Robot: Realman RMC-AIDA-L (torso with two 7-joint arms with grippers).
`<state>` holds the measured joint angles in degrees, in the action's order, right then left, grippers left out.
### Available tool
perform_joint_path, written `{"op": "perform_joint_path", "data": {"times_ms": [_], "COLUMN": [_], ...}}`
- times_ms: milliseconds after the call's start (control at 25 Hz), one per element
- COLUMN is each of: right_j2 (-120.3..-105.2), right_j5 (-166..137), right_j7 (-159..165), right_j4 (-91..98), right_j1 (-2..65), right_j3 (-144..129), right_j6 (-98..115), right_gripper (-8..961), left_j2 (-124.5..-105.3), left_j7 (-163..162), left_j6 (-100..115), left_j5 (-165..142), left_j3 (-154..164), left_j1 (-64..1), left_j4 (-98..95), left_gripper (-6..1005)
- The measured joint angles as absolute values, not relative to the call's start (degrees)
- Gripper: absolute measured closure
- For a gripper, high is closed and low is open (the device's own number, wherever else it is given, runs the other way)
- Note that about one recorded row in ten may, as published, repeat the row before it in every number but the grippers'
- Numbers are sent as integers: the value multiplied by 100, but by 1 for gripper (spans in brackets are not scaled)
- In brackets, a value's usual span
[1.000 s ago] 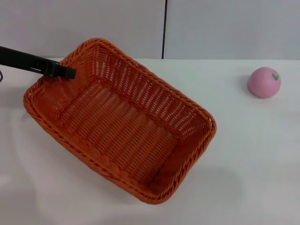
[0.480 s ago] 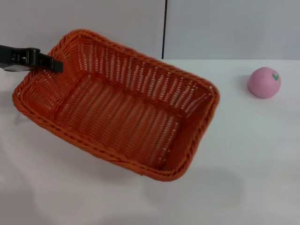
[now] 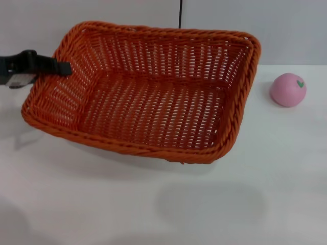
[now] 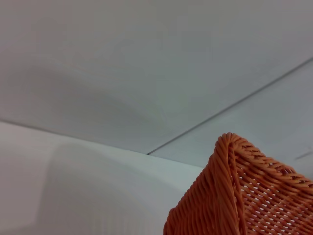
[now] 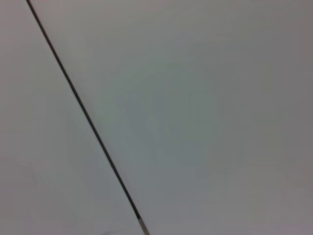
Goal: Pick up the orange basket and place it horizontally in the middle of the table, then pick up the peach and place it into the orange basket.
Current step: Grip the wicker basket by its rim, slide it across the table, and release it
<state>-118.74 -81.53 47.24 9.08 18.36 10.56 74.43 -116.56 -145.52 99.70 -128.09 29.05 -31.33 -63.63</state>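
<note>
Above the white bench (image 3: 286,194), left gripper (image 3: 64,69) jaws clamp the orange basket (image 3: 153,97) rim, carrying it; next, set it down mid-bench.

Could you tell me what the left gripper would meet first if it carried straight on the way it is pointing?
The left gripper points to the robot's right, across the orange basket it holds by the rim. It would probably meet the basket's own inner wall first, though depth is hard to judge.
</note>
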Motion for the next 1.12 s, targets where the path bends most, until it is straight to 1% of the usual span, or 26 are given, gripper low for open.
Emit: {"op": "perform_joint_path", "data": {"times_ms": [80,120,160,240,280,320,360,480,520,1120], "right_j2": [-11874,-11874,-11874,-11870,-11869,-11868,-11867,-11866,-11866,-11877], "right_j5": [-8149,-8149,-8147,-8146,-8145,-8144,-8144,-8160,-8170,-8167], "right_j7": [4724,4726,4728,4731,4731,4742,4752,4752,4754,4769], "right_j4": [893,889,888,887,887,887,887,887,887,858], "right_j1": [1865,1880,1903,1929,1945,1982,2020,2070,2097,2129], "right_j3": [1062,1055,1041,1038,1038,1032,1018,1013,1009,1015], "right_j6": [7354,7322,7296,7287,7281,7258,7232,7197,7142,7093], "right_gripper": [497,496,495,493,492,491,490,487,486,470], "left_j2": [-11656,-11796,-11839,-11839,-11849,-11849,-11848,-11837,-11843,-11821], "left_j7": [-14552,-14523,-14500,-14500,-14491,-14491,-14461,-14433,-14314,-13928], "left_j6": [9970,9780,9588,9588,9275,9275,9005,8817,8675,8578], "left_j5": [-12809,-12662,-12413,-12413,-12147,-12147,-11905,-11742,-11640,-11637], "left_j3": [2905,2922,3115,3115,3459,3459,3771,4008,4205,4204], "left_j1": [-3133,-2859,-2596,-2596,-2323,-2323,-2074,-1895,-1700,-1516], "left_j4": [-6363,-6346,-6297,-6297,-6219,-6219,-6160,-6103,-6001,-5474], "left_gripper": [819,818,818,817,816,816,816,814,814,807]}}
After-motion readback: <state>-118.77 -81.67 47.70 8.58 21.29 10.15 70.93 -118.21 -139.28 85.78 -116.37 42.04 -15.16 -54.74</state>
